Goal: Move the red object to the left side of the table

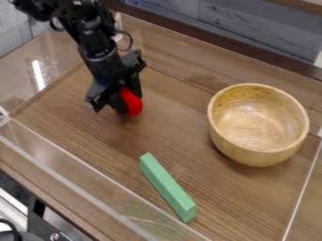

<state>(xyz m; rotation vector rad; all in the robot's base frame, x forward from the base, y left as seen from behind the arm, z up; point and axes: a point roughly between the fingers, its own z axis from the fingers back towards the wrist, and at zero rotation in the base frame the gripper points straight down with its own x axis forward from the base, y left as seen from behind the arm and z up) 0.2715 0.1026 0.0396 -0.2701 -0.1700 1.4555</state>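
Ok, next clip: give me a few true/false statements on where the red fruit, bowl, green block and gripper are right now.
1. The gripper is shut on the red object. True.
2. The red object lies inside the wooden bowl. False: the bowl is empty and the fruit is between the jaws, left of it.
3. The green block lies flat on the table, nearer the camera than the gripper. True.
4. The green block touches the bowl. False: bare tabletop separates them.

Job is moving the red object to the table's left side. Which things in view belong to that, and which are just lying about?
Belongs to the job:
red object, held in the gripper
table

Lying about:
wooden bowl, empty
green block, flat on the table
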